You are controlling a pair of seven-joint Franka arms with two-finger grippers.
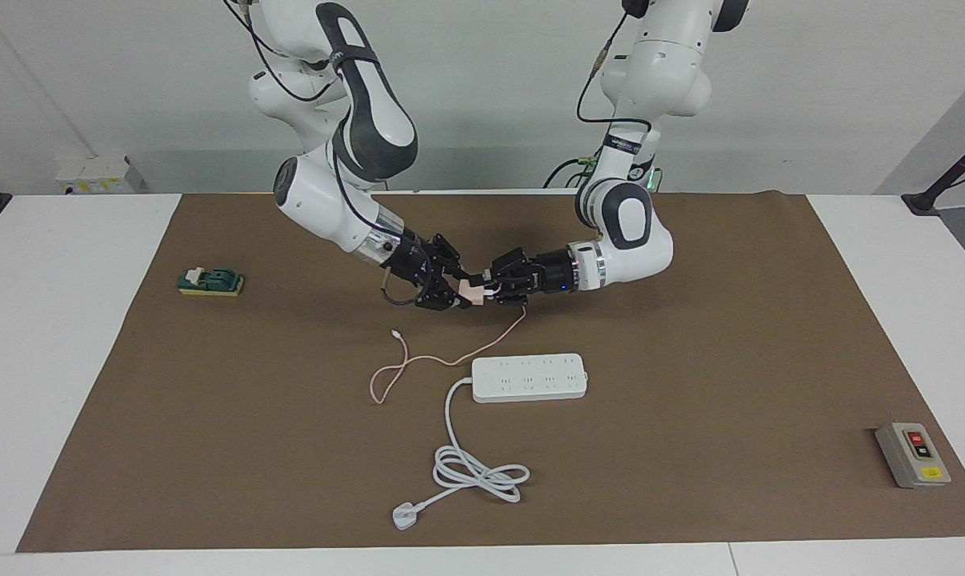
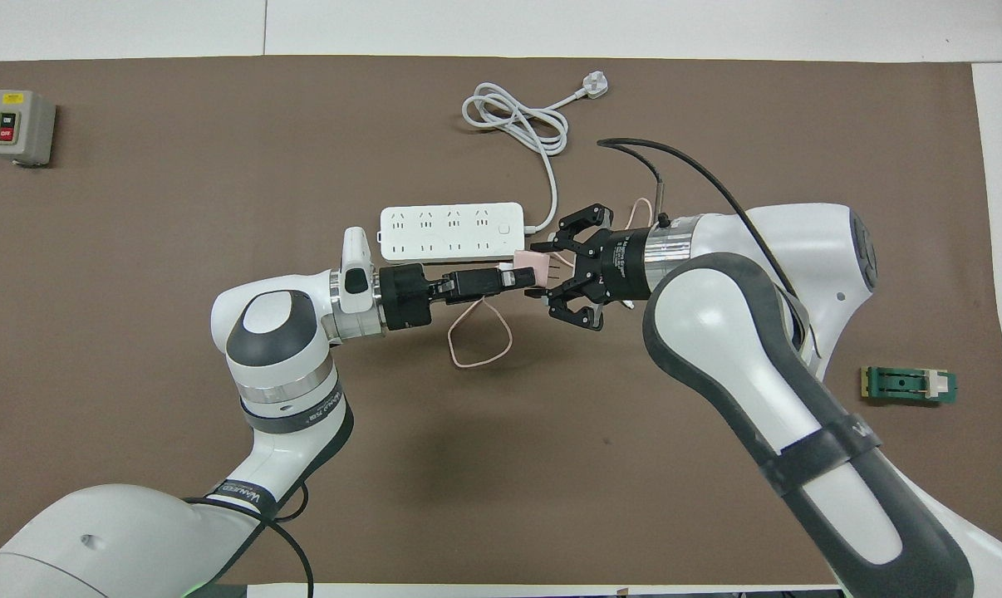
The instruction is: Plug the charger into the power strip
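The pale pink charger is held in the air between my two grippers, over the mat nearer to the robots than the power strip. My left gripper is shut on the charger. Its prongs point at my right gripper, which is open with its fingers spread on either side of the prong end. In the overhead view the left gripper and right gripper face each other beside the power strip. The thin pink cable hangs down and trails over the mat.
The strip's thick white cord lies coiled farther from the robots and ends in a flat white plug. A grey switch box stands toward the left arm's end. A green block lies toward the right arm's end.
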